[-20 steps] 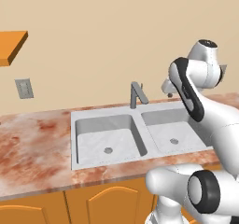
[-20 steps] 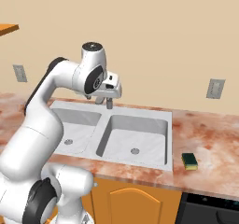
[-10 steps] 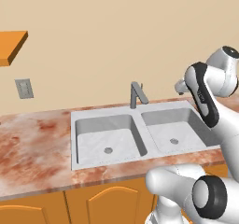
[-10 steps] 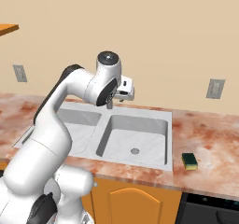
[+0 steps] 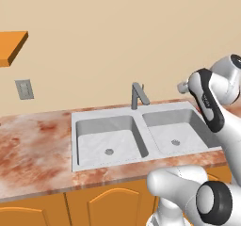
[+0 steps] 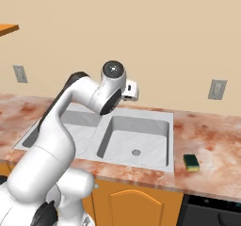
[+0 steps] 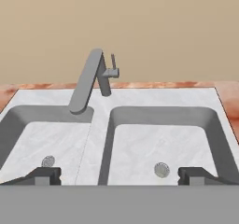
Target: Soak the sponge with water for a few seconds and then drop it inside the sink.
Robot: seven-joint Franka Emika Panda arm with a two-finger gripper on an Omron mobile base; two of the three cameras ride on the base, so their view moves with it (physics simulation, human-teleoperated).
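Reddish marbled surface (image 6: 212, 135) carries the small yellow, green-topped sponge (image 6: 191, 162), right of the grey double-basin sink (image 6: 172, 135); the empty, wide-spread hand (image 7: 119, 175) is aimed over the basins, well apart.

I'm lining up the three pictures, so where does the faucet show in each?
Left base view: faucet at centre, behind the divider of the sink.
Right base view: I can't make it out; the arm covers that spot.
Hand view: upper middle, spout reaching over the left-hand basin.
Shared landmark: the sink's right-hand round drain.
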